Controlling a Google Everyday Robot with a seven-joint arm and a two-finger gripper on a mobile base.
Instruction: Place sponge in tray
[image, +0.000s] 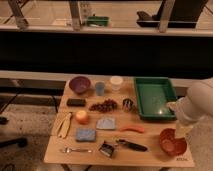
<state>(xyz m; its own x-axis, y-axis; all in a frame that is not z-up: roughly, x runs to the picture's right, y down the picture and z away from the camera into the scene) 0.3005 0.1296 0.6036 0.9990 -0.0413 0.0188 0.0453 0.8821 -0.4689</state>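
Sponge (85, 134) is sitting on the table (152, 152), well off to the left of the claw (173, 107), nothing gripping it. Claw is hovering at the tray (150, 80)'s right rim, open wide. Pickup and drop are both waiting.

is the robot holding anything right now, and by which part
Nothing is held. The gripper hangs by the tray's near right corner; the sponge lies on the table, far from it.
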